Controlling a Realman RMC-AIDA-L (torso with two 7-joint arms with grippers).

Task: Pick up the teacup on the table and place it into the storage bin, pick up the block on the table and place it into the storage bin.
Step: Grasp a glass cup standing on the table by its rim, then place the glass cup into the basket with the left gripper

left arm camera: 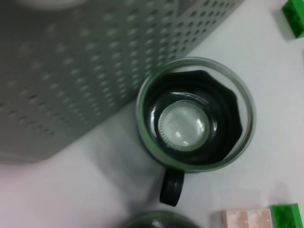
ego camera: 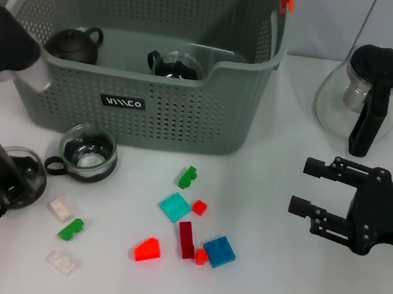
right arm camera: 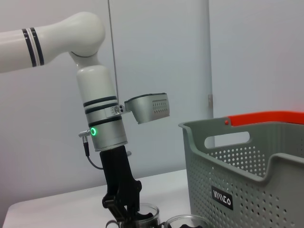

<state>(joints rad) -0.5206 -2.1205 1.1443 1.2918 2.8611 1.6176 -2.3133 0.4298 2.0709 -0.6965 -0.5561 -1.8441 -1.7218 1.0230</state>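
The left gripper (ego camera: 5,183) is lowered into a glass teacup (ego camera: 14,180) at the left edge of the white table (ego camera: 265,286); whether its fingers are closed on the cup cannot be told. A second glass teacup (ego camera: 88,152) with a black handle is seen just beside it, close to the front wall of the grey storage bin (ego camera: 144,107). A dark pot and a glass teacup are placed inside the bin. Coloured blocks, among them a red block (ego camera: 147,249), are scattered in front of the bin. The right gripper (ego camera: 309,185) is held open above the table, well apart, near a glass carafe (ego camera: 362,96).
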